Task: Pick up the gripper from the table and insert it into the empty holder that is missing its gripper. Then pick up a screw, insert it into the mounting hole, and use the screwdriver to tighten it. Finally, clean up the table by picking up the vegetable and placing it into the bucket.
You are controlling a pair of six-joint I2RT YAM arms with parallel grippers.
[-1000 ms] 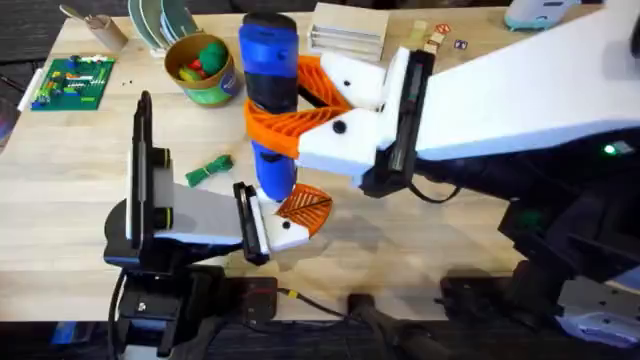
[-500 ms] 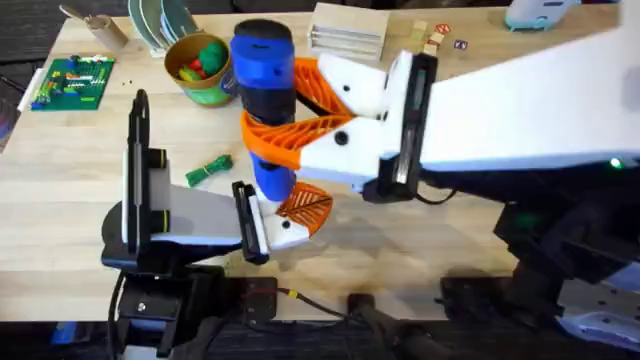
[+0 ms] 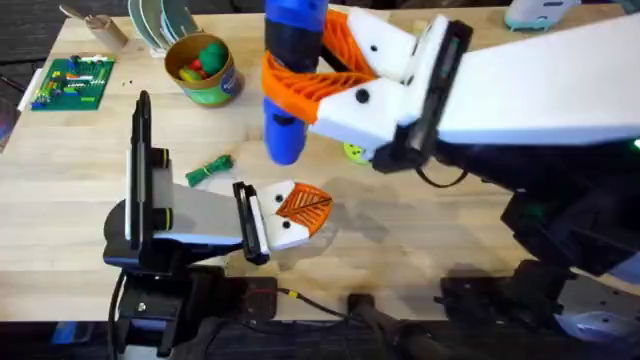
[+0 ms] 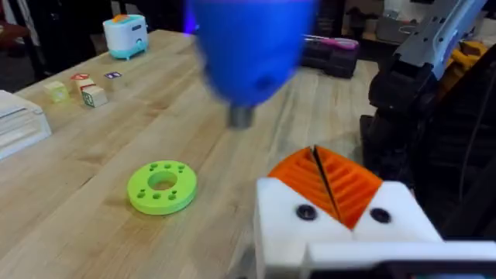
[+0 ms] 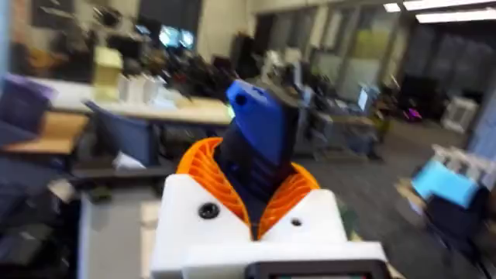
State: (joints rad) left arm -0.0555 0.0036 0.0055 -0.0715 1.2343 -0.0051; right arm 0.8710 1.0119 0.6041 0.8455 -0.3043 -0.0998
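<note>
The vegetable lay on the table, below the bucket; the left gripper rested low, its orange pads pressed together on nothing; the right gripper clamped the blue screwdriver, lifted up and rightward off the left gripper since a second earlier, uncovering a green disc.
</note>
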